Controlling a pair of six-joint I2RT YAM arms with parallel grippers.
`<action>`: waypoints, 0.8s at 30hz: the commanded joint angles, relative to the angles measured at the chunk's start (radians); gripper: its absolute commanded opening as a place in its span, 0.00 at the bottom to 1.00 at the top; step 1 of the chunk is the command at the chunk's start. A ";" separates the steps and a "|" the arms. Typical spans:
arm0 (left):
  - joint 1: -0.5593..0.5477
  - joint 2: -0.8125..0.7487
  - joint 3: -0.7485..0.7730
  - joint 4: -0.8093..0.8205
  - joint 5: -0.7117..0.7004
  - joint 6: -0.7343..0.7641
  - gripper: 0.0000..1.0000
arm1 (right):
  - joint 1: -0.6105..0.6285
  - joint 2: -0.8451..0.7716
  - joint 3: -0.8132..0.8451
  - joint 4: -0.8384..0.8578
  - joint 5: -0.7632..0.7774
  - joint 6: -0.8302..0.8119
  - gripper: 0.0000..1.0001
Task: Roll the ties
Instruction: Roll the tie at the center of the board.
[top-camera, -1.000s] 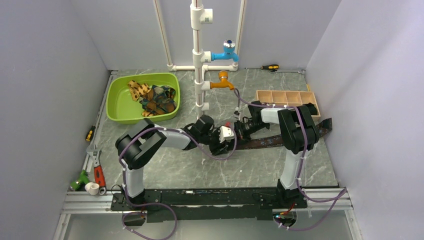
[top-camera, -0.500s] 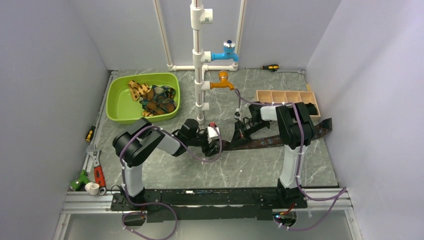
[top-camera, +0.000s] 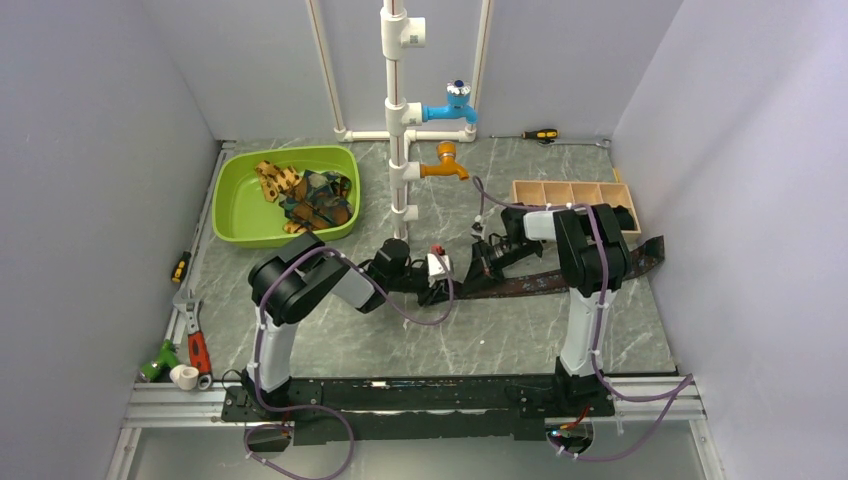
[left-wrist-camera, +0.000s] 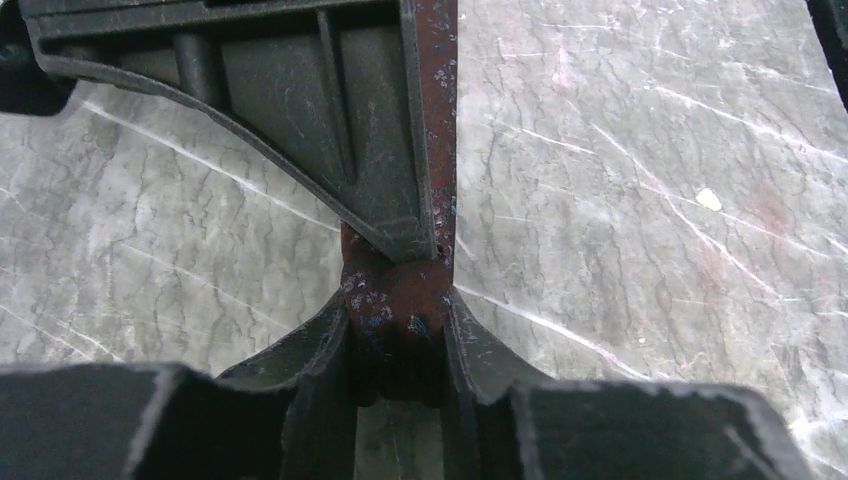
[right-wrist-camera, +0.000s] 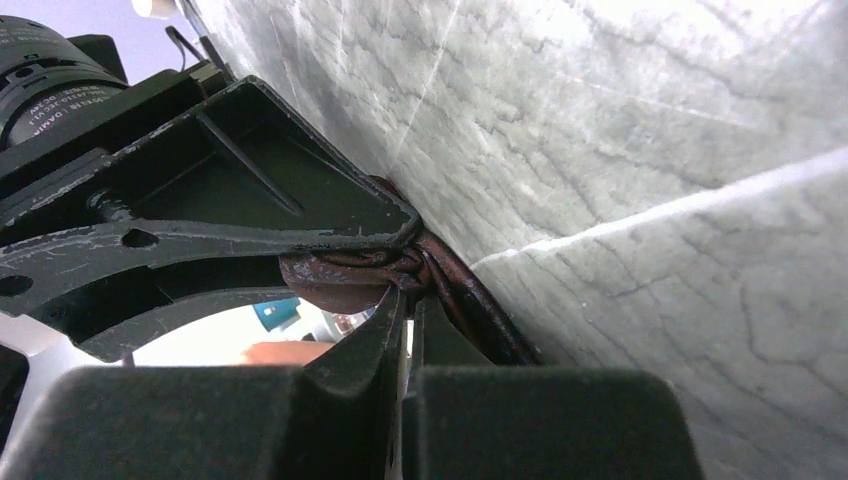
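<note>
Top external view: I am holding both arms low over the grey marbled tabletop (top-camera: 330, 340), and they are meeting just in front of the white pipe stand (top-camera: 395, 130), slightly to its right.
Speckled tie (top-camera: 525, 284): it is lying flat on the tabletop as a dark brown strip, running from my jaws out to the right of the pipe stand, with its wide end resting well to that side.
Rolled end (left-wrist-camera: 395, 300): in the left wrist view the narrow end is curling into a small tight roll, and the flat strip is leading straight away from it.
Left jaws: they are pinching the rolled end, one on each side and both touching it.
Right jaws: they are pressing together, with their tips touching the bunched brown fabric (right-wrist-camera: 345, 275); I cannot tell whether any cloth is sitting between them.
Other ties (top-camera: 305, 195): a tan-orange and teal heap is lying in the green basin (top-camera: 235, 215), to the left of the pipe stand.
Wooden tray (top-camera: 570, 190): it is sitting to the right of the pipe stand, behind the speckled tie.
</note>
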 joint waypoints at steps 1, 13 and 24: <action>-0.024 0.016 0.003 -0.380 -0.097 0.025 0.22 | 0.008 -0.063 -0.012 0.018 0.203 -0.087 0.04; -0.061 -0.042 0.091 -0.765 -0.279 0.115 0.21 | 0.008 -0.256 -0.005 -0.118 0.101 -0.090 0.41; -0.085 -0.028 0.120 -0.815 -0.310 0.123 0.25 | 0.020 -0.104 0.054 -0.026 0.063 0.007 0.37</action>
